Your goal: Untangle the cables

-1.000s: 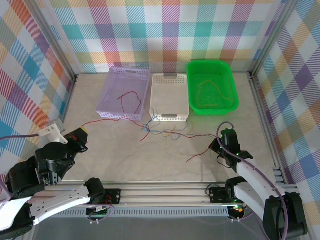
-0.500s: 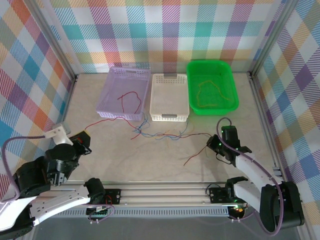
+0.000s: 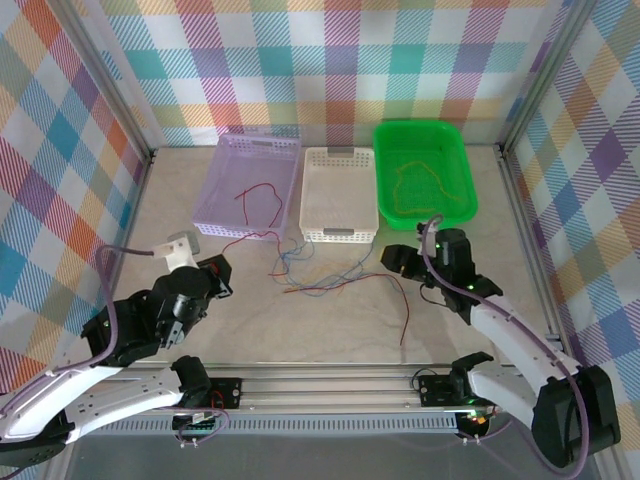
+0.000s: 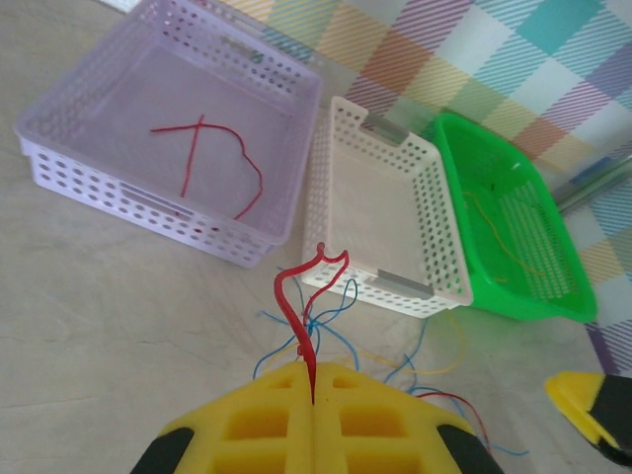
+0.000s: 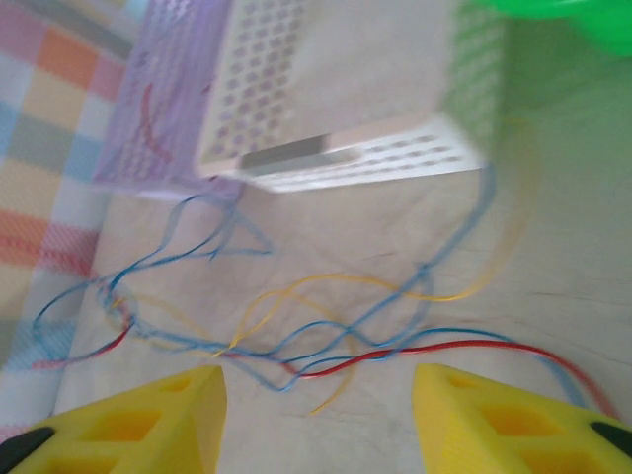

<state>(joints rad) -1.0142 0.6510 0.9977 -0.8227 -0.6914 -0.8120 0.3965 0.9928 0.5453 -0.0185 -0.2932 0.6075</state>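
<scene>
Tangling cables [image 5: 296, 355] (thin, multicoloured, overlapping)

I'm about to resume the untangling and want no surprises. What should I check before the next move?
1. The left gripper has its jaws shut on the red cable: ok.
2. The right gripper has its jaws open with nothing between them: ok.
3. The tangle is separated: not ok. Blue, yellow and red strands cross in front of the white basket.
4. The red cable's far end is free: cannot tell.
5. The purple basket is unobstructed: ok.
</scene>
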